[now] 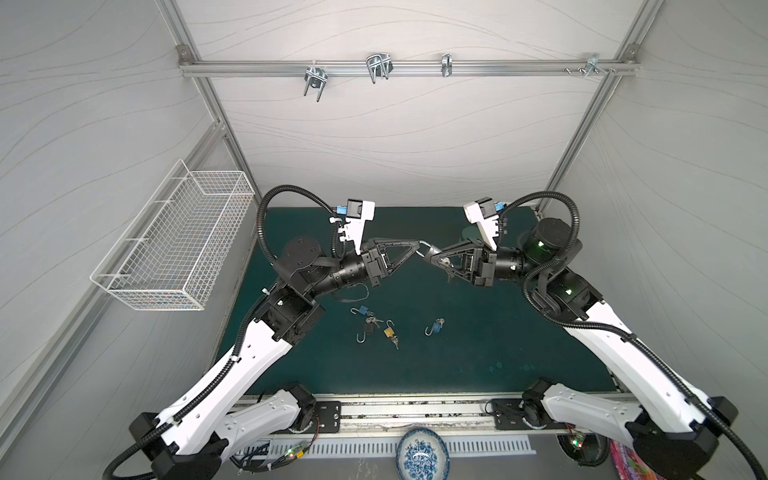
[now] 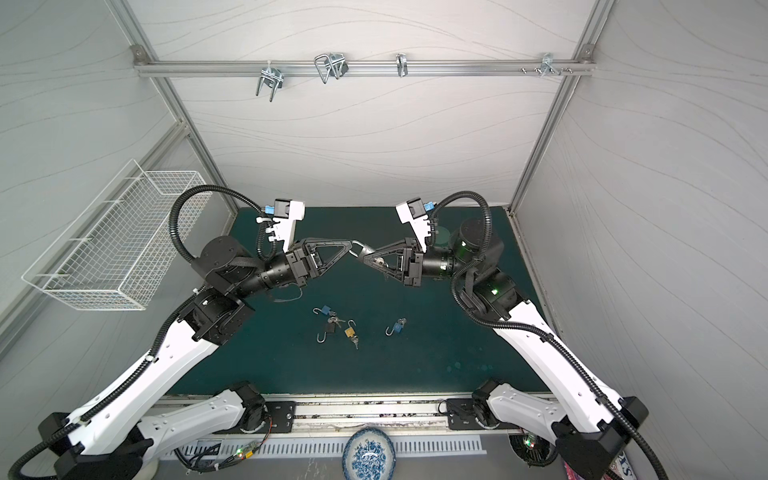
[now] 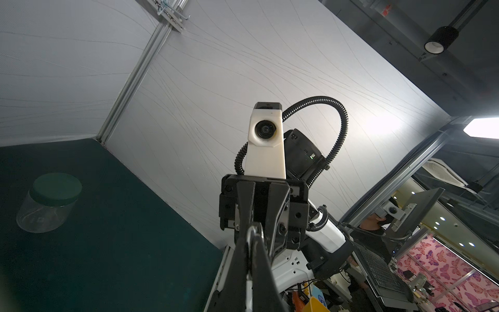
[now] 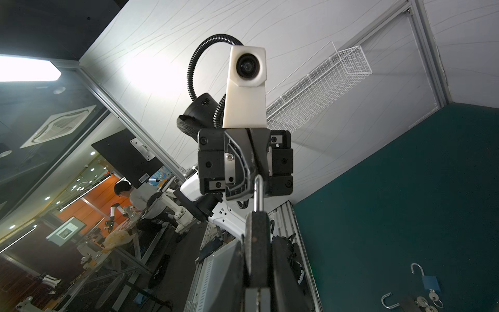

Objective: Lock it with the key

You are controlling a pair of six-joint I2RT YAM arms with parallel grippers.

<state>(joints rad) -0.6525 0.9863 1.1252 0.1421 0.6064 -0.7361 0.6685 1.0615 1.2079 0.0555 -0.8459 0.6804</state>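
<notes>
Holding the padlock (image 4: 258, 243) in the air between both arms, above the desk (image 1: 457, 365) and somewhat toward its far edge, well clear of the surface. Clenching the left claw (image 1: 419, 245) on the top of the silver shackle (image 4: 258, 193). Grasping the dark body in the right claw (image 1: 430, 254), pinched from two opposite sides. Seemingly working at seating the shackle in the body, ahead of turning the key. Spotting a small silvery glint (image 1: 446, 261) inside the right claw's frame in a top view, possibly the key, though too small for telling. Doing this step well, on that reading, by pushing straight along the shackle's legs, lining both claws up on one axis, and avoiding any twist likely to pry the thin loop out of the left pinch. Squeezing the body firmly enough against slipping on smooth metal. Leaving alone the four spare padlocks (image 1: 389, 331) lying open near the middle of the desk, and the lidded jar (image 3: 48, 202) standing near the far edge.
</notes>
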